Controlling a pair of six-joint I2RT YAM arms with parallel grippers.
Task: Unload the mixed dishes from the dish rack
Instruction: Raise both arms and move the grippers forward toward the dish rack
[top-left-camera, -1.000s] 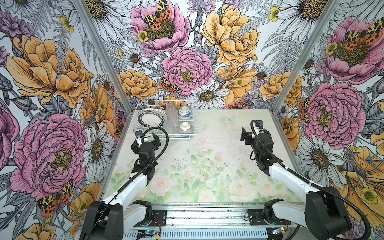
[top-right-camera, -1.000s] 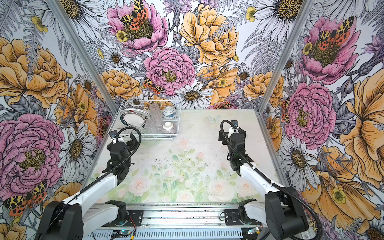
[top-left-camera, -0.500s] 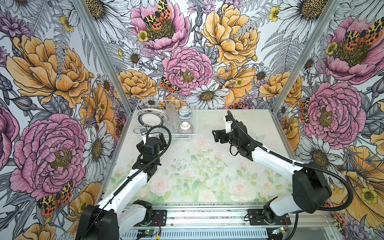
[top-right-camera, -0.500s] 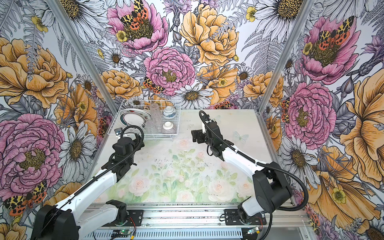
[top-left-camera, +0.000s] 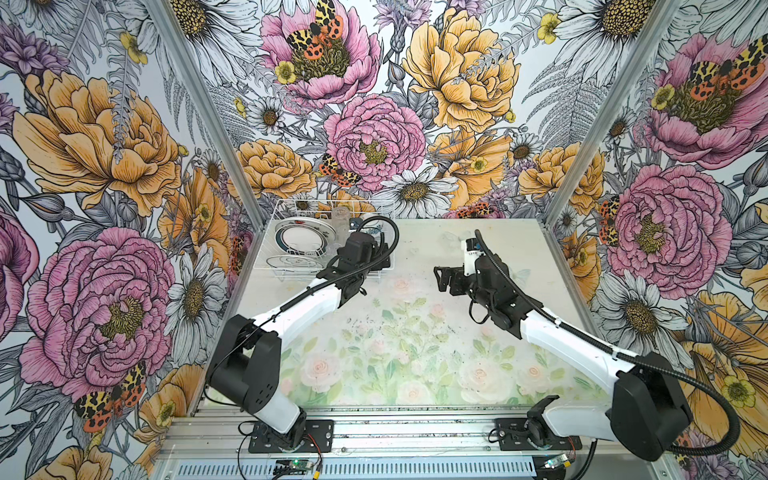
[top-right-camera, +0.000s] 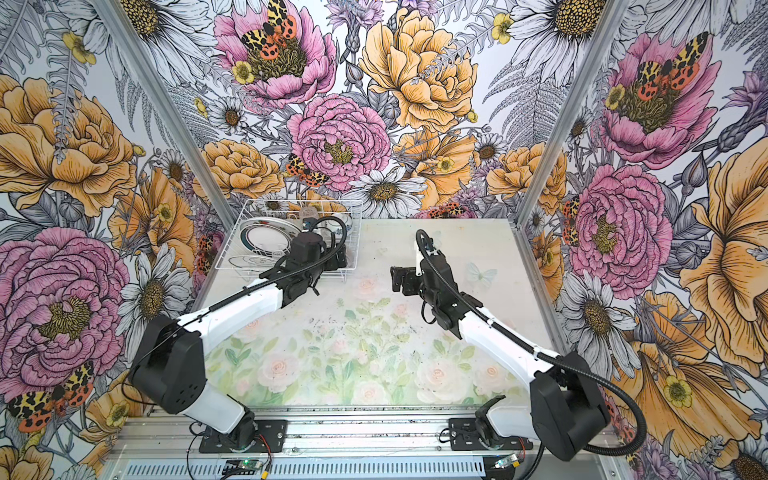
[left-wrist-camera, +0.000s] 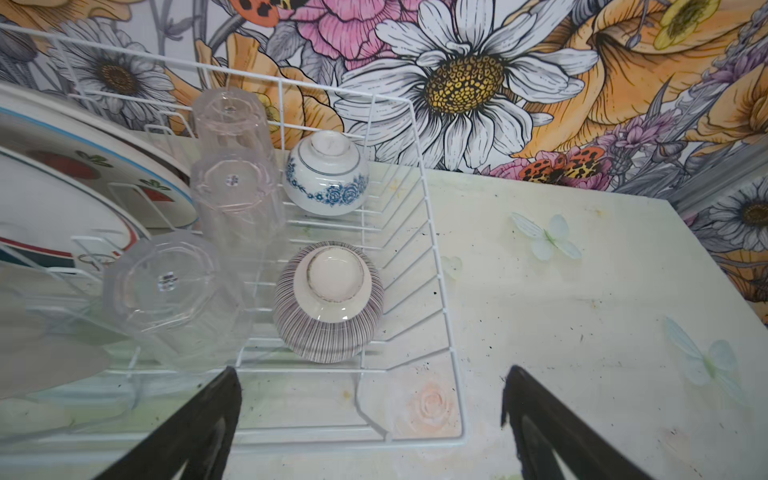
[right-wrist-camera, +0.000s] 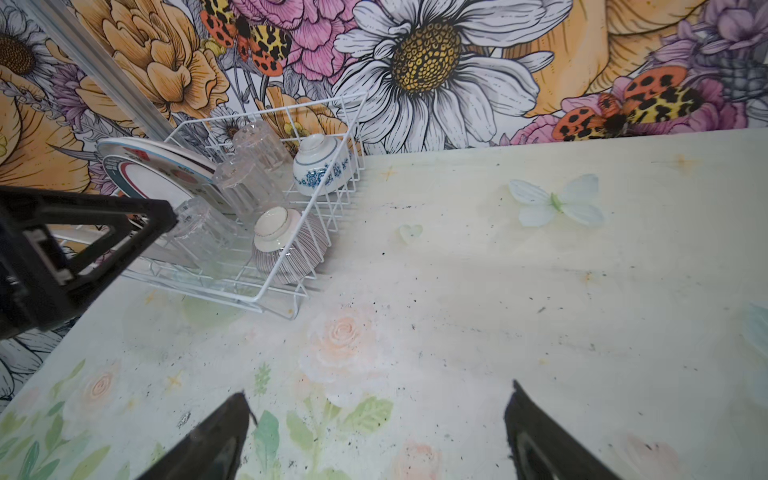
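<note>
White thin-wire dish rack (left-wrist-camera: 440, 291) sits in the far left corner of our pastel floral tabletop (top-left-camera: 415, 332), all dishes inside. At its left the watermelon-print white plate (left-wrist-camera: 66, 164) and teal-and-red-rimmed white plate (left-wrist-camera: 50, 216) lean in slots, then three upturned clear glass tumblers (left-wrist-camera: 232, 195), then the inverted blue-and-white floral bowl (left-wrist-camera: 326, 178) and ribbed greyish bowl with white foot (left-wrist-camera: 328, 303). Our left gripper (left-wrist-camera: 372, 370) hovers spread and empty at the rack's near edge; our right gripper (top-left-camera: 442, 279), also spread and empty, hangs right of it.
</note>
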